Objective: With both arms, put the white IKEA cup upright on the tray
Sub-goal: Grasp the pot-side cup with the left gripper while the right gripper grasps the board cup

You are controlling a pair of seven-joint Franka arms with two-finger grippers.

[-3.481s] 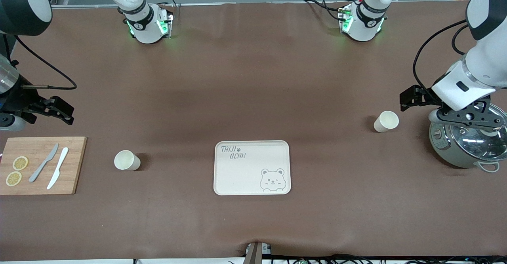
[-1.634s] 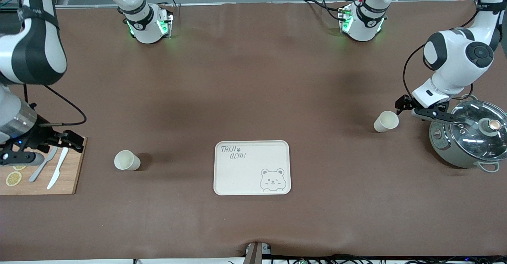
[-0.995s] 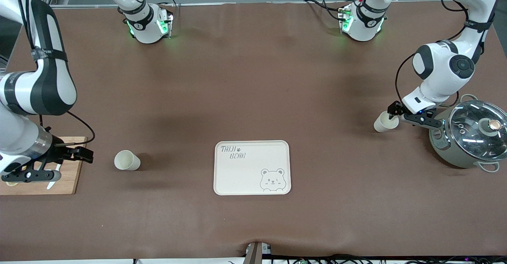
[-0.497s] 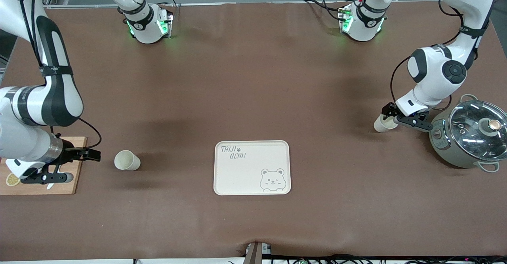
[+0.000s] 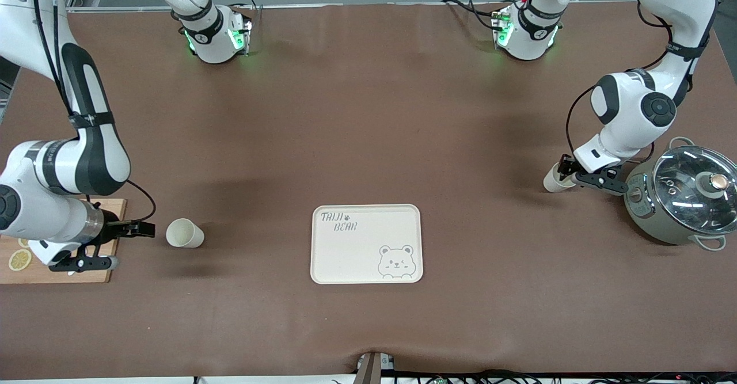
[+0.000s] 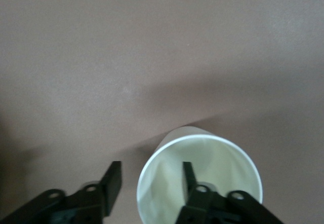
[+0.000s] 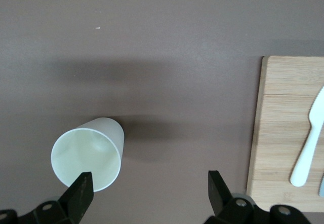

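Observation:
Two white cups stand upright on the brown table. One cup stands toward the right arm's end, the other cup toward the left arm's end. The cream tray with the bear drawing lies between them, nearer the front camera, with nothing on it. My left gripper is open and low at its cup. In the left wrist view the gripper has one finger inside the cup and one outside. My right gripper is open beside its cup. In the right wrist view the gripper has no cup between its fingers.
A grey pot with a glass lid stands close to the left gripper, at the left arm's end. A wooden cutting board with a lemon slice lies under the right arm. A white knife lies on it.
Both arms have come down and in toward the cups. The left gripper has reached its cup and straddles its rim. The right gripper has crossed the cutting board toward its cup.

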